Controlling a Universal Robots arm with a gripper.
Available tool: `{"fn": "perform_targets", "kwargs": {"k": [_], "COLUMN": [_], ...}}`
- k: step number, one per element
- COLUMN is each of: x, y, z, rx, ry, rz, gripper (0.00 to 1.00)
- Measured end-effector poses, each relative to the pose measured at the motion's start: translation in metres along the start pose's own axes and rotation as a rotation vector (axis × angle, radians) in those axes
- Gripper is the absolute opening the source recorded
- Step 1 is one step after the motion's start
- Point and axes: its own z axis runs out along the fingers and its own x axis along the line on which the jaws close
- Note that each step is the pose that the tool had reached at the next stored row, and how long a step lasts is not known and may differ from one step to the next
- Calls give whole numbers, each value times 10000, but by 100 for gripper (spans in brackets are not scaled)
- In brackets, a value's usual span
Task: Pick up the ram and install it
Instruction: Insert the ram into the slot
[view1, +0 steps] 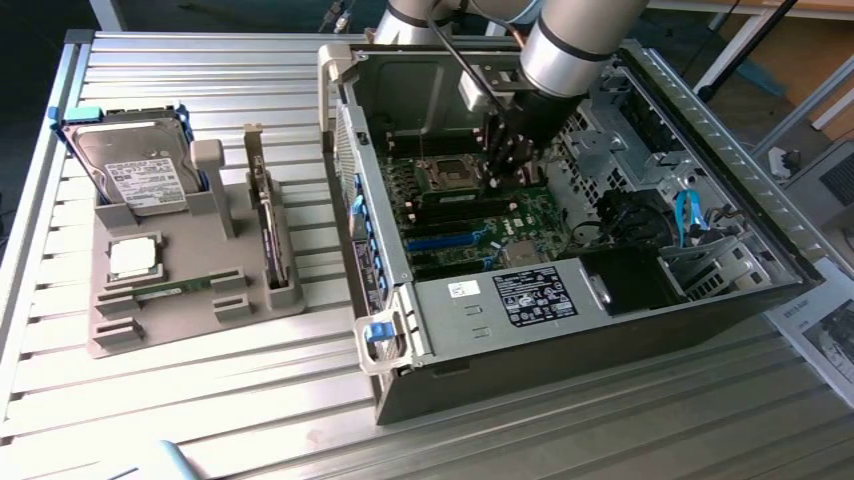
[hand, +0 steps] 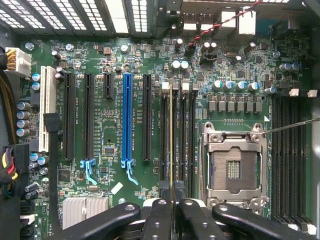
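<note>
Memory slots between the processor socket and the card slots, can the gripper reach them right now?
Probably yes: the gripper hangs inside the open case, lined up over those memory slots, and no cable seems to cross them.

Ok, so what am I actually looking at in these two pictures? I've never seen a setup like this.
A grey robot arm reaches into an open computer case lying on a slatted metal table. One picture is from a camera off the arm; the other from a camera on the arm's wrist, looking along its black jaws at the green motherboard. The jaws are closed on the ram, a thin memory stick seen edge-on, lined up with the long slots beside the empty processor socket. On the exterior view's left, a grey tray holds a hard drive, a square silver chip and an upright card.
</note>
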Motion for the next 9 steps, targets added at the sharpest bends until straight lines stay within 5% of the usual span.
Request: {"fn": "perform_targets", "kwargs": {"k": [9], "x": [32], "y": [-3], "z": [51], "rx": [-1], "ry": [4], "rz": [0], "gripper": [12]}}
